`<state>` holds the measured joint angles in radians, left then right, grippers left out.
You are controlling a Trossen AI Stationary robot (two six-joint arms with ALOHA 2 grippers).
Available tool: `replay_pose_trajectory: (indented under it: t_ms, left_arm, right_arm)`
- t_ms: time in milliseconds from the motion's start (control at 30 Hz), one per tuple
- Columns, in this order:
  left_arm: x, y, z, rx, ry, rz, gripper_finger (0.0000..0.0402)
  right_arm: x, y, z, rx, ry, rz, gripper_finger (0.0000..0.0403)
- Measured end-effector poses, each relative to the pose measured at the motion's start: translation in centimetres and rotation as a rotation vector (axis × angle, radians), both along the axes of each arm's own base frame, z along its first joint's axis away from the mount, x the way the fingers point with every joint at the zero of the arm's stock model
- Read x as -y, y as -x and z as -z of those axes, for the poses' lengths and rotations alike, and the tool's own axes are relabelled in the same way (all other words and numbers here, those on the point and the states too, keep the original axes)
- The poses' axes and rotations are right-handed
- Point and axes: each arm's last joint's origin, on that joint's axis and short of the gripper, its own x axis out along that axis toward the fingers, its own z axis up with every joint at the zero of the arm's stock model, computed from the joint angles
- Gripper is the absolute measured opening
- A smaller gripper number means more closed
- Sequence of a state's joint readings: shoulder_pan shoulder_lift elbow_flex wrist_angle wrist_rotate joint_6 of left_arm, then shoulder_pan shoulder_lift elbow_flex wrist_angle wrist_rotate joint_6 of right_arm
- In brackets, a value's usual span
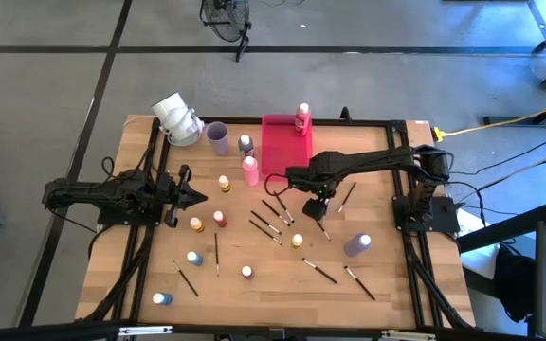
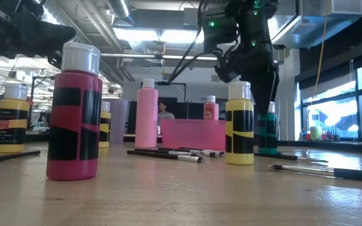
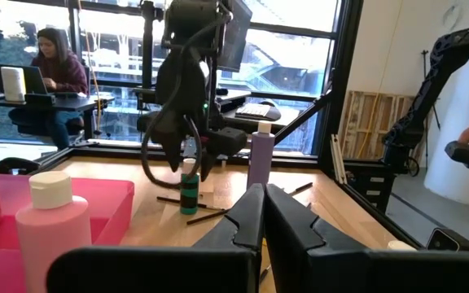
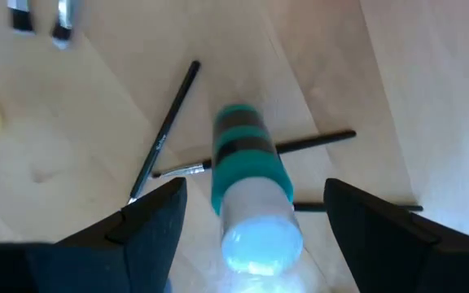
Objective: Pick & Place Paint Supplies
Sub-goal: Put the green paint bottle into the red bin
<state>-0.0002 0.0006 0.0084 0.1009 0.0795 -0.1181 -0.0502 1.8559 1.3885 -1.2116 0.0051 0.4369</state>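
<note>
We see the right pincer (image 4: pixel 253 212) spread wide above the green bottle (image 4: pixel 247 183), one finger either side and nothing gripped; in the high view that bottle is hidden under the arm, near the pink-red tray (image 1: pixel 285 142). Three brushes (image 4: pixel 163 134) lie on the worktop (image 1: pixel 254 294) around and beneath the green bottle, one seeming to pass right under it, so the spot is crowded. Left pincer (image 1: pixel 197 197) is closed, holding nothing, parked at the worktop's left side. Other bottles are scattered: a pink bottle (image 1: pixel 250 170) just beside the tray, a purple bottle (image 1: pixel 355 245) right of centre, a blue bottle (image 1: pixel 162 298) close to the near edge. The lilac cup (image 1: pixel 217 137) stands by the far edge. More brushes cluster mid-worktop. In the low view a red bottle (image 2: pixel 76 113) blocks much of the left side. Open room remains along the near right corner.
</note>
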Motion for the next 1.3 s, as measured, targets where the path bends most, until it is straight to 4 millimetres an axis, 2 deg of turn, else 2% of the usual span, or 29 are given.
replay_pose_trajectory:
  t_ms: [267,700,867,1167,1300]
  left_arm:
    - [0.0,0.0,0.0,0.000,0.000,0.000,0.0006]
    - [0.0,0.0,0.0,0.000,0.000,0.000,0.0006]
    - [0.0,0.0,0.0,0.000,0.000,0.000,0.0006]
    - [0.0,0.0,0.0,0.000,0.000,0.000,0.0006]
    - [0.0,0.0,0.0,0.000,0.000,0.000,0.0006]
  right_arm:
    - [0.0,0.7,2.1,-0.018,0.022,0.013,0.0295]
    - [0.0,0.5,2.3,0.012,0.022,0.007,0.0290]
    - [0.0,0.5,2.3,0.011,0.023,0.018,0.0252]
    - [0.0,0.5,2.2,0.010,0.019,0.017,0.0144]
    - [0.0,0.6,2.1,0.003,0.018,0.017,0.0141]
